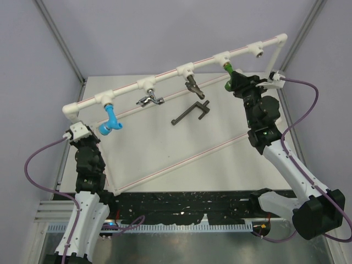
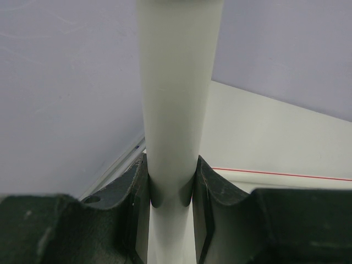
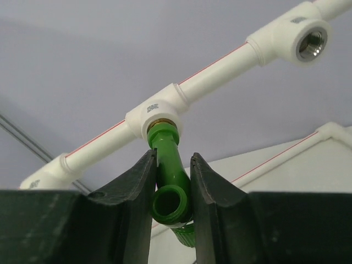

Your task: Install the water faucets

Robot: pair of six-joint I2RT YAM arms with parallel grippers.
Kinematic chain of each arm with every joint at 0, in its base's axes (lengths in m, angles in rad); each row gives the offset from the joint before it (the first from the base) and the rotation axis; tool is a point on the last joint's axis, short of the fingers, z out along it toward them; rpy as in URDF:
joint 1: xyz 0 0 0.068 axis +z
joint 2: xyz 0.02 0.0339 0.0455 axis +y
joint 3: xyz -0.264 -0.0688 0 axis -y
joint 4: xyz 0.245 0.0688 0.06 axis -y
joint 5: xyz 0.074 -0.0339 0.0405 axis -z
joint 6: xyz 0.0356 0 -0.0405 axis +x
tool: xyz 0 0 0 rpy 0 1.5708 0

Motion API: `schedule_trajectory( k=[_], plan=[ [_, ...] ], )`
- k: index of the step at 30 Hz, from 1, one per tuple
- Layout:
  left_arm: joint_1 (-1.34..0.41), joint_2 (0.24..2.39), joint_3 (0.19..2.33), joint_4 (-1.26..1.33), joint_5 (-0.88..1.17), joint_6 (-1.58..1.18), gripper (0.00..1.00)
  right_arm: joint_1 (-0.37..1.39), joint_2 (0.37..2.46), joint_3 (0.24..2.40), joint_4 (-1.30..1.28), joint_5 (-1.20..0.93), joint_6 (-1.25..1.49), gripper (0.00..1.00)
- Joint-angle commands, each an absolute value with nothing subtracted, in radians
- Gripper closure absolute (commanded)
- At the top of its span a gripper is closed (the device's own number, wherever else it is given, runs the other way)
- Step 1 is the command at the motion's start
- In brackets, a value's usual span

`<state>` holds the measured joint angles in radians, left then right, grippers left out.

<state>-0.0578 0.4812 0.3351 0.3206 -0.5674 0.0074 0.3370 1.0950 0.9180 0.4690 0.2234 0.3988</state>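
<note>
A white pipe frame [image 1: 165,77] spans the table, its top rail carrying tee sockets. A bright blue faucet [image 1: 110,119], a silver chrome faucet [image 1: 149,99], a dark bronze faucet [image 1: 194,87] and a green faucet [image 1: 227,77] hang from four sockets. The dark T-handled faucet [image 1: 192,113] lies loose on the table. My right gripper [image 3: 171,190] is shut on the green faucet [image 3: 168,165], which sits in its brass-ringed tee [image 3: 156,114]. My left gripper [image 2: 172,192] is shut on the frame's upright white pipe [image 2: 177,99] at the left corner.
One brass-ringed socket [image 3: 311,43] at the rail's right end is open. Lower frame pipes with red stripes [image 1: 181,159] cross the table. A black cable tray [image 1: 187,206] runs along the near edge. Purple cables [image 1: 308,88] loop off both wrists.
</note>
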Motion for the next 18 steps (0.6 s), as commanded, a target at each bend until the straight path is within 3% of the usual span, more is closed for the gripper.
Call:
schedule_trajectory(
  k=[1,6,12,15,17,18],
  plan=[
    [-0.094,0.446,0.357,0.453,-0.462,-0.011,1.00,0.379,1.101,0.913,0.449,0.155,0.918,0.95],
    [-0.098,0.443,0.356,0.453,-0.465,-0.011,1.00,0.379,1.114,0.848,0.500,0.172,1.291,0.95],
    [-0.100,0.437,0.354,0.453,-0.468,-0.011,1.00,0.382,1.117,0.874,0.503,0.190,1.364,0.92],
    [-0.100,0.436,0.354,0.453,-0.471,-0.011,1.00,0.382,1.103,0.890,0.502,0.192,1.281,0.60],
    [-0.100,0.433,0.354,0.453,-0.472,-0.009,1.00,0.382,1.085,0.890,0.499,0.187,1.228,0.43],
    [-0.100,0.434,0.354,0.453,-0.471,-0.011,1.00,0.382,1.080,0.888,0.499,0.184,1.210,0.39]
  ],
)
